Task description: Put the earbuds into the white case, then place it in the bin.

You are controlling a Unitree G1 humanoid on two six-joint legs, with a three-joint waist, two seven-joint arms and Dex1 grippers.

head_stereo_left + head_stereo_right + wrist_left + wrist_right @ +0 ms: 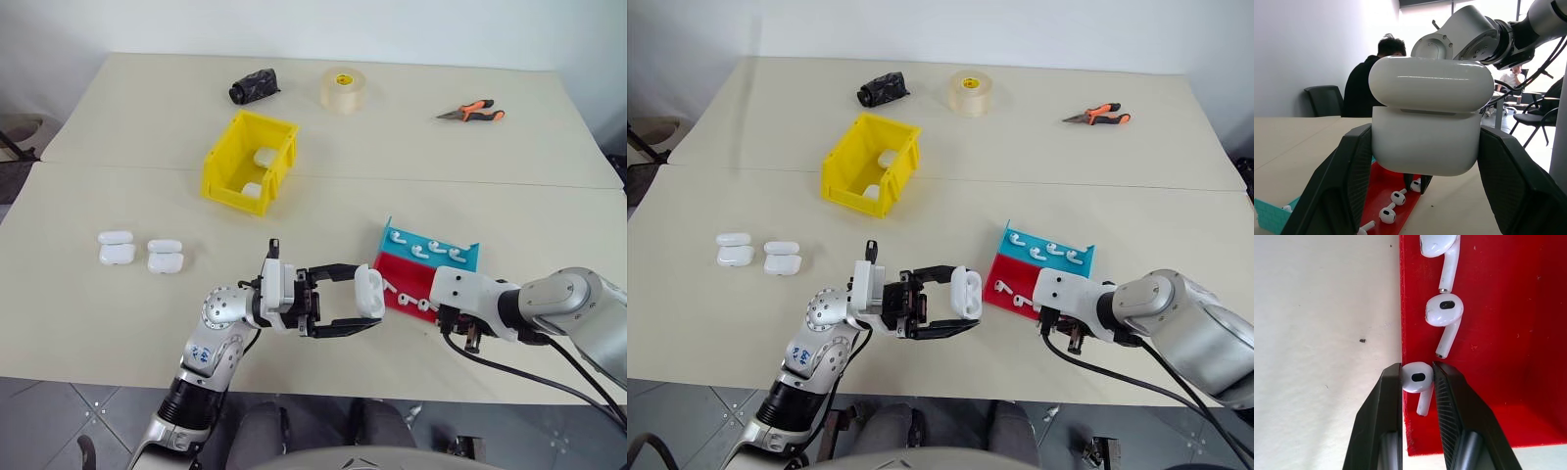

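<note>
Beige table (118, 323): left gripper (345, 301) clenched on white case (369, 291), lid open; right gripper (1417, 382) pinching an earbud (1417, 378) at red tray (1508, 333) edge, glossy head could slip out on lift.

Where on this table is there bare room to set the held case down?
Bare: the table between pliers and tray, and the near-left corner before the two spare cases. Crowded: around the tray, where the right gripper pinches an earbud beside the left gripper holding the case.

Glossy white case (1427, 122), lid open, clamped upright in left gripper (345, 299) above worktop. One stemmed earbud (1418, 382) pinched at red tray edge; others lay beside. Yellow bin (230, 157) stood beyond, holding cases.
</note>
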